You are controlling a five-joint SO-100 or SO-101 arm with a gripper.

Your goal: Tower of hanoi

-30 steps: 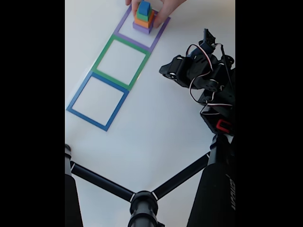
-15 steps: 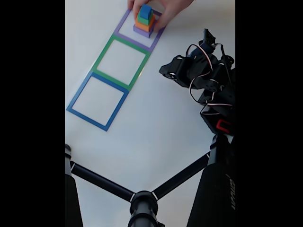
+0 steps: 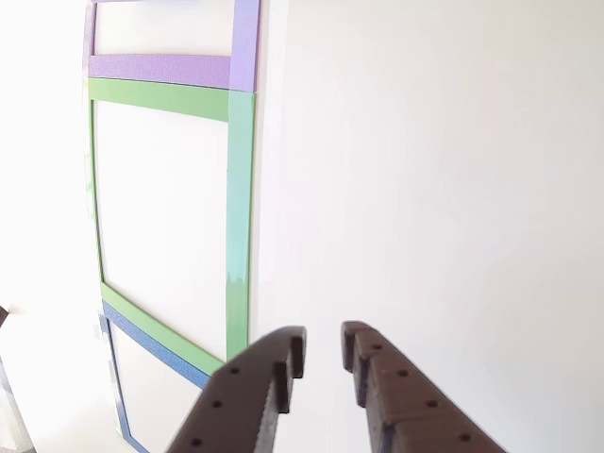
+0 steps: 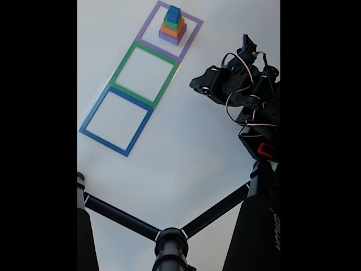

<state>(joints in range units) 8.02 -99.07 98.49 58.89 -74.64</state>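
Four stacked blocks (image 4: pixel 172 26) inside purple outline (image 4: pixel 148 26); tool (image 3: pixel 322 355) slightly parted.

Black arm (image 4: pixel 237 90) with looping white and red cables; dark brown fingers (image 3: pixel 396 396) dotted with holes.

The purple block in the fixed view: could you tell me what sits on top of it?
On the purple block sit the orange block, the green block and the blue cube, stacked. The stack covers most of its top face.
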